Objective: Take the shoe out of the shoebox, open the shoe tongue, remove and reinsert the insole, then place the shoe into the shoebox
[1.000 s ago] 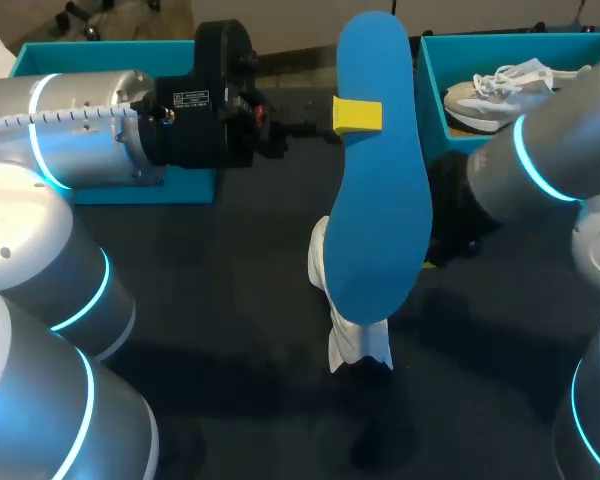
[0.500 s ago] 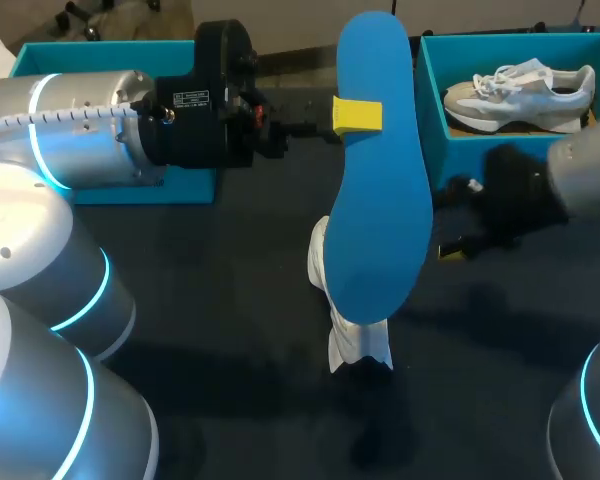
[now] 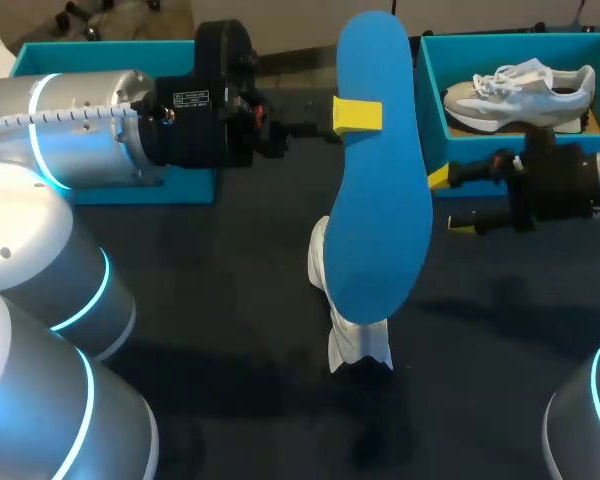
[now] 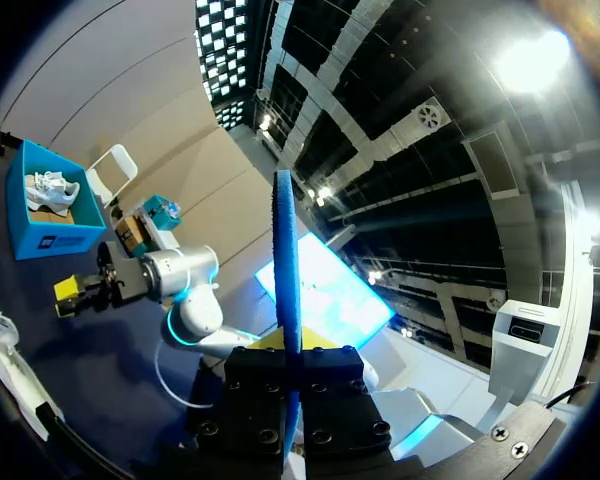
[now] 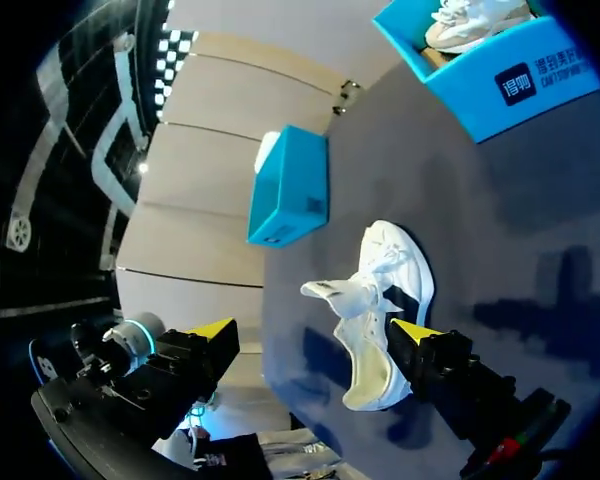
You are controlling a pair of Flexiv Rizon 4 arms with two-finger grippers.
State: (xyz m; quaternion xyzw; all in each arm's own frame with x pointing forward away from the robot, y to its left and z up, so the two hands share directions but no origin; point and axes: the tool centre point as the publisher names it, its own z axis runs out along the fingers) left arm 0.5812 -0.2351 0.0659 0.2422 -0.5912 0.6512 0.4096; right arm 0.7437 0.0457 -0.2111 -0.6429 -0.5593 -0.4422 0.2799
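Above the table [image 3: 230, 300], your left claw [image 3: 357, 116] is clenched on the insole [image 3: 380, 170], pinching its flat faces near one long edge. The shoe [image 3: 358, 345] lies on the table beneath it. The insole looks thin, light and bendy, so grip it across the faces, gently. Your right claw [image 3: 449, 202] hangs released well below the insole and off to its right, near the box [image 3: 427, 100] wall. The freer room is towards you.

The insole [image 3: 380, 170] is bright blue, the shoe [image 3: 348, 335] white, the tabletop [image 3: 230, 300] dark grey. The shoebox [image 3: 428, 100] at upper right is teal, its sneaker [image 3: 520, 88] white and grey. The right tool [image 3: 450, 203] has yellow tips.
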